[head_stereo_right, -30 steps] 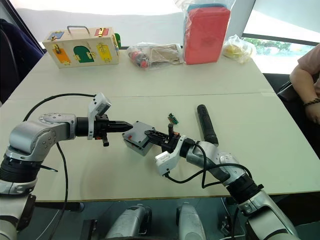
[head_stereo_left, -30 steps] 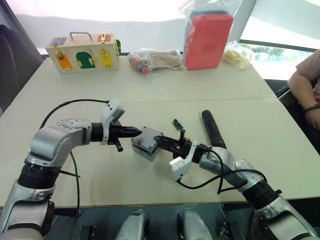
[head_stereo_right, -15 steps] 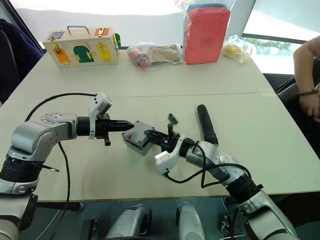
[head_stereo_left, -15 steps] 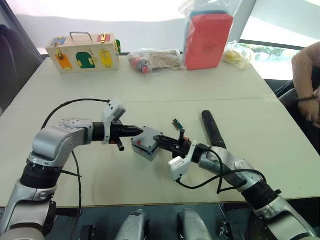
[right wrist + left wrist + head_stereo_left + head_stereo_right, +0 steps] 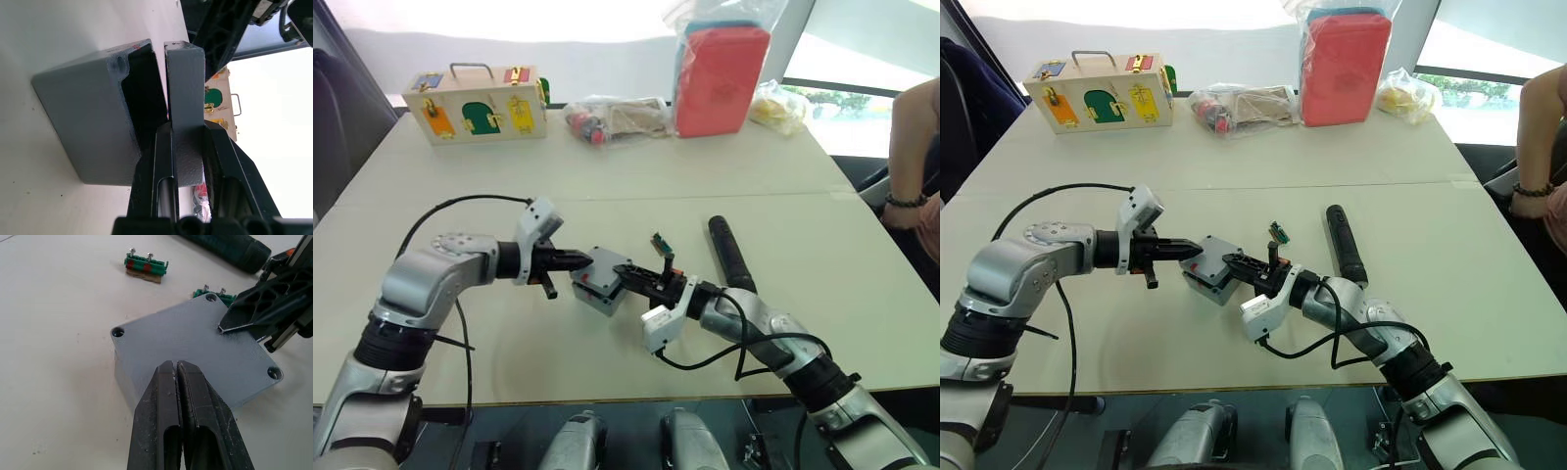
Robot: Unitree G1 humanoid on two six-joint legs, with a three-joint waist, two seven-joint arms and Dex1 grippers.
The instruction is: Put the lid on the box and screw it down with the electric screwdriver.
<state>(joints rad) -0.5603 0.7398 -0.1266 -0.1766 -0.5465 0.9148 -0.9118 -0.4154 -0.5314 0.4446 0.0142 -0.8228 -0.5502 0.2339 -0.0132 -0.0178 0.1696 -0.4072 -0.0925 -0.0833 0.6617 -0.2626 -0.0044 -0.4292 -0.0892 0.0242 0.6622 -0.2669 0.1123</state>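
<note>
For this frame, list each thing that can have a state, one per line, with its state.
lid: not yet seated, a gap shows between it and the box, gripped at one edge
box: open, on the table
electric screwdriver: lying on the table, unheld
left gripper: fingers shut, tips at the lid
right gripper: shut on the lid's edge

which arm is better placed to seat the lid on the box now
Right. The right gripper already clamps the shallow grey plastic lid over the deep grey plastic box; the left gripper is shut at the lid's face.
</note>
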